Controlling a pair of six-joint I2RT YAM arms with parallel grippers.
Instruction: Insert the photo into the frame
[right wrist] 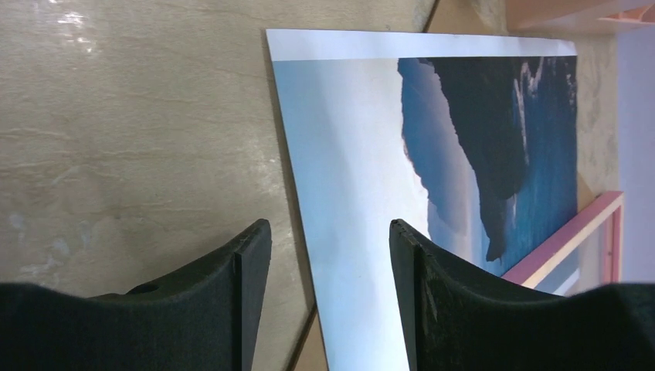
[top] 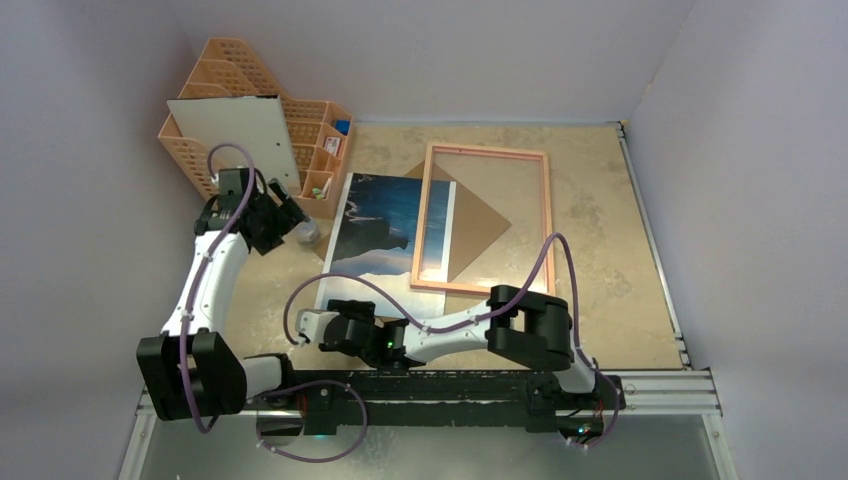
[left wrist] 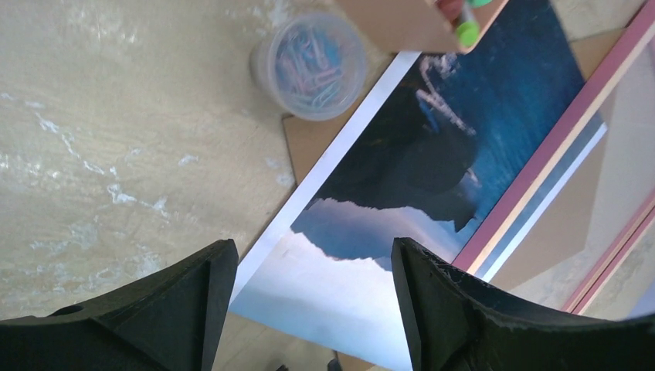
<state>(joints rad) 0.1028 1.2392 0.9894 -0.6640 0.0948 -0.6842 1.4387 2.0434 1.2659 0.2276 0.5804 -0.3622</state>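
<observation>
Photo (top: 385,232) looks to me like a light, floppy sheet with a slick face. It lies picture-up on the surface (top: 600,260), partly over a brown backing board (top: 480,235), with its right-hand long side under the left rail of the frame (top: 487,152). I'd take it by the free white margin near the front corner, pinching gently so it doesn't crease. My right tool (right wrist: 330,232) is released, its fingers spread over that edge and gripping nothing. My left tool (left wrist: 313,251) hangs wide open above the photo's left side, also empty.
</observation>
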